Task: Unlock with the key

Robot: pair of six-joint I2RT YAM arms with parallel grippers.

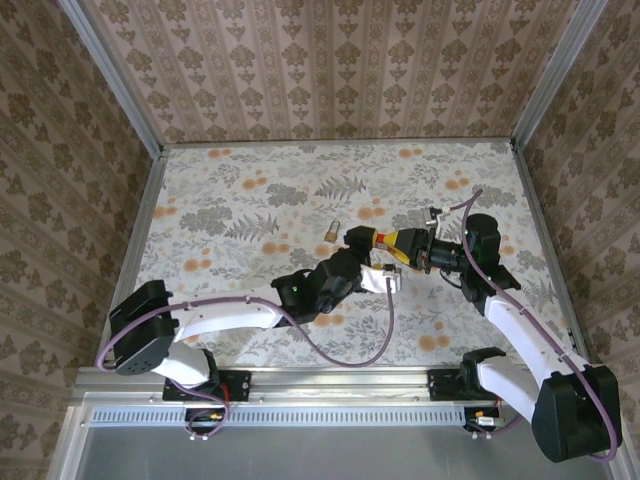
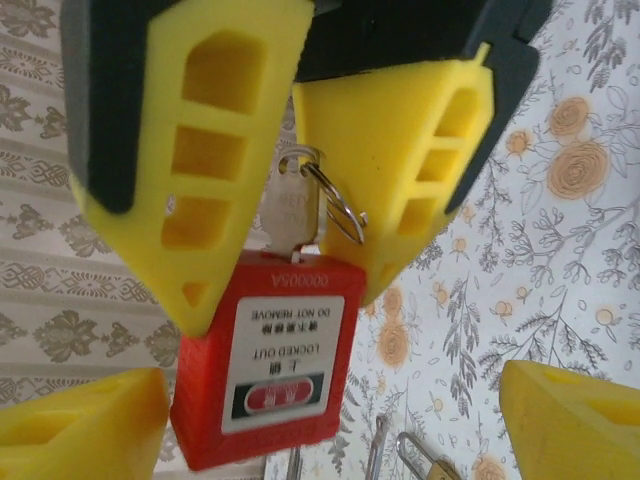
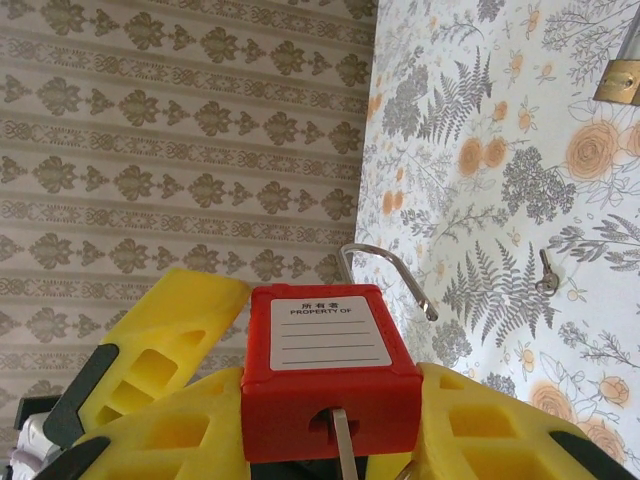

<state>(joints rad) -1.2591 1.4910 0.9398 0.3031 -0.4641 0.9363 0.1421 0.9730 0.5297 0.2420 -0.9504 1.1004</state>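
1. My left pincer (image 2: 330, 400) is spread wide along the bottom of the left wrist view. One yellow finger (image 2: 80, 425), lower left, lies against the side of the red plastic padlock (image 2: 265, 380). The other sits well apart at lower right. I judge that the pincer is still closing, not yet holding the body.
2. The padlock appears raised off the floral-patterned table (image 1: 250, 200), right of centre in the top view. Its keyhole faces my right pincer.
3. The small silver metal key (image 2: 293, 215), with its wire ring, is seated blade-first in the padlock at the centre of the left wrist view.
4. My right pincer (image 1: 392, 243) is clamped on the sides of the padlock's body, a grip suited to holding it still.
5. The silver steel shackle (image 3: 385, 262) appears to have one end free of the body. I cannot confirm release.
6. At the right of the right wrist view, a brass padlock (image 3: 620, 80) and a loose spare key (image 3: 545, 272) lie on the table, not involved.
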